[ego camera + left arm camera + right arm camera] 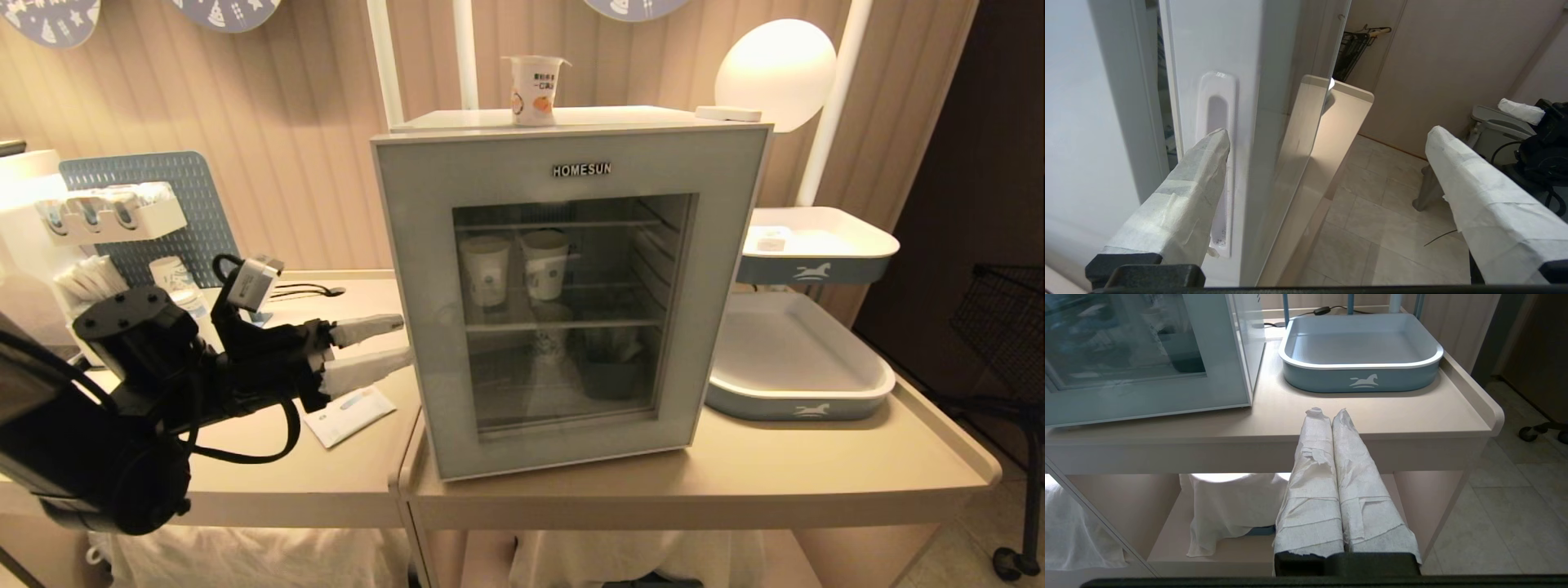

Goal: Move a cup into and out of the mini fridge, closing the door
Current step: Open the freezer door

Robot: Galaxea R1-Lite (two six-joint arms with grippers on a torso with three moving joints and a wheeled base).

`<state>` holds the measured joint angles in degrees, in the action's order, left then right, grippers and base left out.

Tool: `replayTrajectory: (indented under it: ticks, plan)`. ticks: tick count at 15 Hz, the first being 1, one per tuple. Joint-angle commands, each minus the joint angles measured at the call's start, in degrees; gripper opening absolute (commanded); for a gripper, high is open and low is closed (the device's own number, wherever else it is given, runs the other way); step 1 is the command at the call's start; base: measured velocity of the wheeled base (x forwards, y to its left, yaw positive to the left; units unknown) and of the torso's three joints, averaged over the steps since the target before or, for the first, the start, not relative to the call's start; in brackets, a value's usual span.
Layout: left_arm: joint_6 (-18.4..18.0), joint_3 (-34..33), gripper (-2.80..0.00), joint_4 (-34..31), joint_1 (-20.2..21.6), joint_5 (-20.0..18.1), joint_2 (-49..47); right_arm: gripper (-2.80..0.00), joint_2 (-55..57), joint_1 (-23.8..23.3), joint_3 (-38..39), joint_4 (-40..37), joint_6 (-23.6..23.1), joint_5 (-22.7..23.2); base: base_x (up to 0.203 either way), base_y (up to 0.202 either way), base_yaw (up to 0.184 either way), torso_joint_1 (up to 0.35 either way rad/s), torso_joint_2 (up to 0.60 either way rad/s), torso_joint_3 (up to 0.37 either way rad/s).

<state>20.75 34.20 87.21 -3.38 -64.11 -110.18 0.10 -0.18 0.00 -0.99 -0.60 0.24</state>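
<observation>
Currently, I am holding the left hand [390, 345] spread wide beside the door [571, 302], one fingertip [1218, 141] at its recessed handle [1217, 134].

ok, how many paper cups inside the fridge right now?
2 clear: paper cups and side by side on the upper shelf behind the door. Below, a dim cup-like shape may be another.

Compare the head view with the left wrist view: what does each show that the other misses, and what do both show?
Only the head view shows the cup on top of the mini fridge, the door front and the paper cups behind its glass. Only the left wrist view shows the recessed handle in the door's side edge, one fingertip at it. Both show the open left gripper.
</observation>
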Motion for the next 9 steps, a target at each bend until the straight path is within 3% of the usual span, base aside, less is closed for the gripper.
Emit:
replayTrajectory:
  ticks: [1,6,8,9]
  plan:
    - [0.2,-0.6,0.0,0.5,0.5,-0.3,2.6,-2.8,0.1,0.0,0.0,0.0,0.0,0.0,0.0,0.0,0.0,0.0,0.0,0.0]
    - [0.0,-0.8,0.0,0.5,0.5,-1.7,3.9,-2.8,0.1,0.0,0.0,0.0,0.0,0.0,0.0,0.0,0.0,0.0,0.0,0.0]
    - [1.8,1.2,0.0,0.5,2.8,-1.2,3.8,-2.8,0.1,0.0,0.0,0.0,0.0,0.0,0.0,0.0,0.0,0.0,0.0,0.0]
    - [4.8,2.0,-2.8,0.5,3.7,-1.0,3.8,-2.8,0.1,0.0,0.0,0.0,0.0,0.0,0.0,0.0,0.0,0.0,0.0,0.0]
